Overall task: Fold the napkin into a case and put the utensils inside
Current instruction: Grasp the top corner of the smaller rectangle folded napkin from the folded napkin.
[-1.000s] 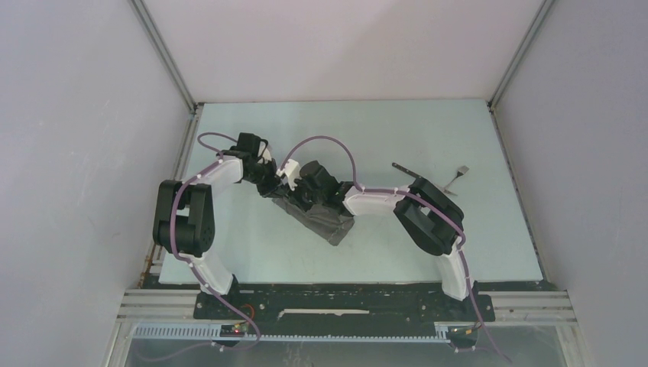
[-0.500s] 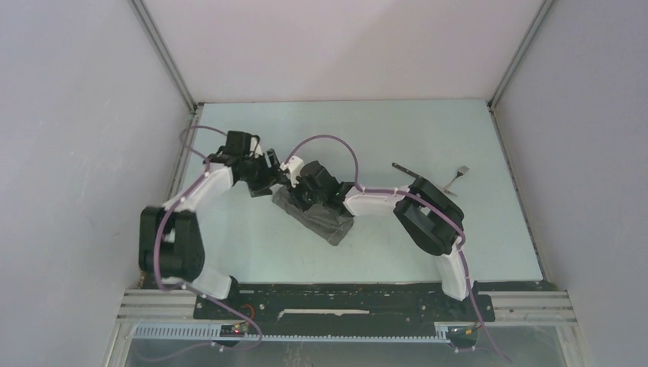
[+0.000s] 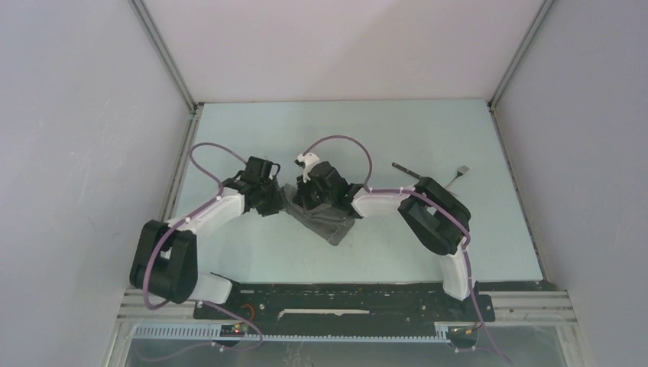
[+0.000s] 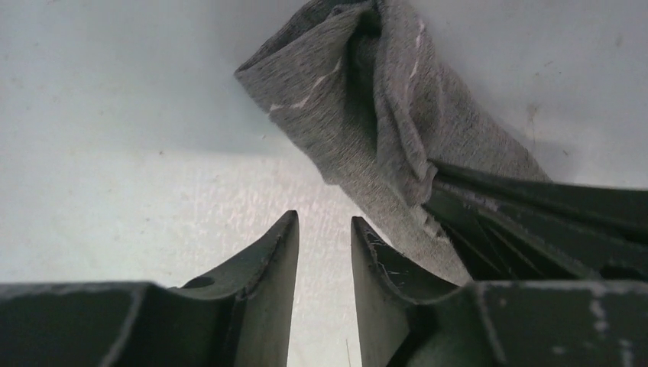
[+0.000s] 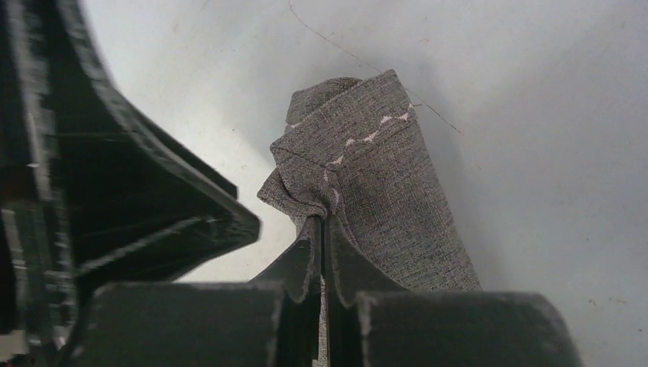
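The grey napkin (image 3: 330, 225) lies as a narrow folded bundle at the table's middle, its far left end puckered upward. My right gripper (image 3: 312, 197) is shut on a pinched fold of the napkin (image 5: 382, 176); the jaws (image 5: 322, 225) meet with cloth between them. My left gripper (image 3: 280, 203) stands just left of the cloth, open by a narrow gap (image 4: 325, 222) with only bare table between the fingers; the napkin (image 4: 367, 107) sits ahead and to the right of them. The utensils lie at the right rear: a dark-handled knife (image 3: 403, 168) and a small fork (image 3: 458, 173).
The pale table (image 3: 382, 130) is bounded by grey walls at left, right and rear. The right arm's elbow (image 3: 432, 215) hangs near the knife's handle end. The left gripper's dark body (image 5: 145, 214) crowds the cloth's left side.
My left gripper has let go of the napkin's end, opened and swung nearer along the cloth's left edge. My right gripper has shut on the fold and turned slightly.
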